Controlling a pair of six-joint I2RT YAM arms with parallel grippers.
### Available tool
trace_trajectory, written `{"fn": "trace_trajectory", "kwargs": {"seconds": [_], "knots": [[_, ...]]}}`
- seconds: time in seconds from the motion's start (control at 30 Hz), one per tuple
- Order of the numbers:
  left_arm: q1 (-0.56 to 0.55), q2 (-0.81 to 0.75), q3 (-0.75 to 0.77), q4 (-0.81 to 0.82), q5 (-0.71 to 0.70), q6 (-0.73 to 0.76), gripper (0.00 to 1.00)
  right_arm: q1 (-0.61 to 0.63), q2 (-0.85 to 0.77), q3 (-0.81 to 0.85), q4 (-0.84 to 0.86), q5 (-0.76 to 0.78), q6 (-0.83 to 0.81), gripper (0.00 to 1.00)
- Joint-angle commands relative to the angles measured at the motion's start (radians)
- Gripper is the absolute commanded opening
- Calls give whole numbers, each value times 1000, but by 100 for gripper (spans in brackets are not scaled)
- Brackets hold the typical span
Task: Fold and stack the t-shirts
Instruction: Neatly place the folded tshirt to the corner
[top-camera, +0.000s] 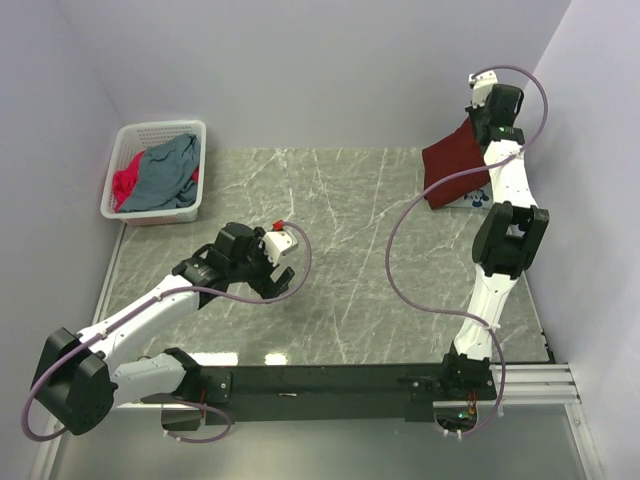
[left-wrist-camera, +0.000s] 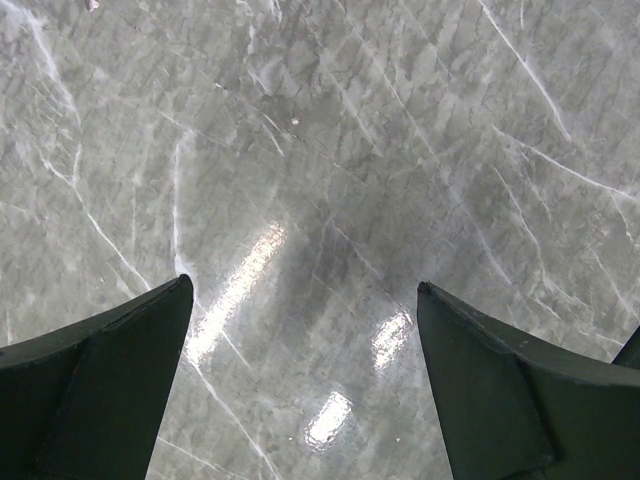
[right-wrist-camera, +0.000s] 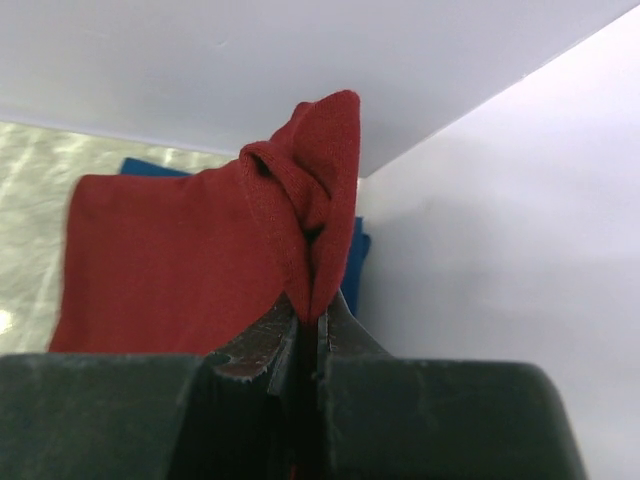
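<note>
A dark-red t-shirt (top-camera: 452, 160) hangs lifted at the far right corner, with my right gripper (top-camera: 487, 125) shut on a bunched fold of it. The right wrist view shows that fold pinched in the gripper (right-wrist-camera: 312, 315), and the rest of the red shirt (right-wrist-camera: 170, 260) spreads down to the left. A navy t-shirt (right-wrist-camera: 357, 250) lies under it, and its edge with a white print (top-camera: 478, 197) shows on the table. My left gripper (top-camera: 272, 280) hovers open over bare marble at centre left. Nothing is between its fingers (left-wrist-camera: 110, 370).
A white lattice basket (top-camera: 160, 127) stands at the far left corner. It holds a grey-blue shirt (top-camera: 165, 175) and a bright-pink one (top-camera: 123, 187). Walls close in the table at the back and on both sides. The arms' black base rail (top-camera: 330, 380) runs along the near edge.
</note>
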Motion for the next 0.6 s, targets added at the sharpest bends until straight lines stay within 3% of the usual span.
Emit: {"fn": "trace_trajectory", "kwargs": {"seconds": [0.0,0.43,0.47,0.5,0.57], "knots": [[0,5,31,11,5,-13,99,-15,17,28,153,18,-58,0],[2,26,32,7,-13,-15,99,-47,126,-9,337,93,-160,3],[0,29,34,8,-15,-17,99,-47,134,-8,375,109,-162,14],[0,29,35,7,-18,-17,99,-46,140,-5,391,155,-159,45],[0,31,44,0,-28,-20,99,-47,149,9,397,186,-144,69]]}}
